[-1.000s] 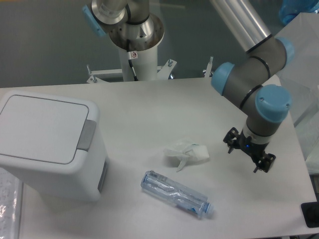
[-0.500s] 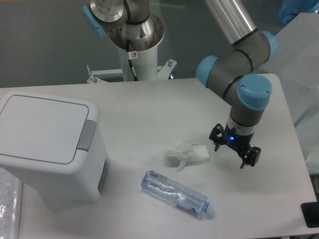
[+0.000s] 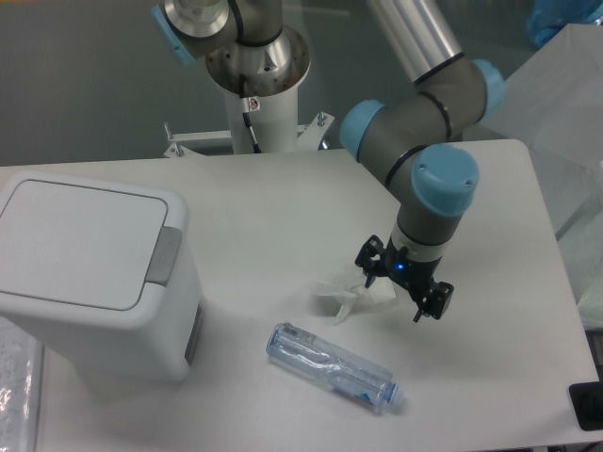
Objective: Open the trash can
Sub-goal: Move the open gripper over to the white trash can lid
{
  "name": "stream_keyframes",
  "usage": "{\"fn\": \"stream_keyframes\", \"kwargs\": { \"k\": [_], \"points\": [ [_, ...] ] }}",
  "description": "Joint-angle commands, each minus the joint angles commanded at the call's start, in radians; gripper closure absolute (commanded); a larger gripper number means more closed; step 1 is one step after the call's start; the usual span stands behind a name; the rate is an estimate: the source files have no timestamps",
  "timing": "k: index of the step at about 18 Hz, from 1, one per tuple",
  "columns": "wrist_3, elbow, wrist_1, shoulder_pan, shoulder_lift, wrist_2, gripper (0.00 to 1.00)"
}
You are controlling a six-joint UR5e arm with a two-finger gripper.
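The trash can (image 3: 89, 273) is a large white boxy bin at the left of the table. Its flat white lid (image 3: 75, 240) lies shut, with a grey push tab (image 3: 166, 254) on its right edge. My gripper (image 3: 403, 288) hangs over the middle of the table, far to the right of the can, just above the right end of a crumpled white tissue (image 3: 347, 290). Its two dark fingers stand apart, with nothing between them.
A crushed clear plastic bottle (image 3: 332, 366) lies near the front edge, between the can and the gripper. The robot base column (image 3: 256, 85) stands behind the table. A dark object (image 3: 587, 405) sits at the front right corner.
My gripper has moved left across the table, from the right side to just over the tissue. The can, lid, bottle and tissue have not moved.
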State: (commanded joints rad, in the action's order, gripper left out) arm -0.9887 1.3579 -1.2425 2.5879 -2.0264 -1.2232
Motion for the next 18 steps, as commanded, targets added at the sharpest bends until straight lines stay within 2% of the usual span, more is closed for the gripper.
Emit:
{"fn": "stream_keyframes", "kwargs": {
  "k": [3, 7, 10, 12, 14, 18],
  "points": [
    [0.221, -0.059, 0.021, -0.058, 0.012, 0.138, 0.0],
    [0.249, -0.036, 0.025, -0.124, 0.086, 0.156, 0.0],
    [0.249, 0.03, 0.024, -0.146, 0.155, 0.186, 0.0],
    [0.283, 0.052, 0.023, -0.167, 0.204, 0.235, 0.0],
    [0.34, 0.056, 0.028, -0.17, 0.222, 0.275, 0.0],
    [0.355, 0.063, 0.034, -0.19, 0.224, 0.303, 0.0]
  ]
}}
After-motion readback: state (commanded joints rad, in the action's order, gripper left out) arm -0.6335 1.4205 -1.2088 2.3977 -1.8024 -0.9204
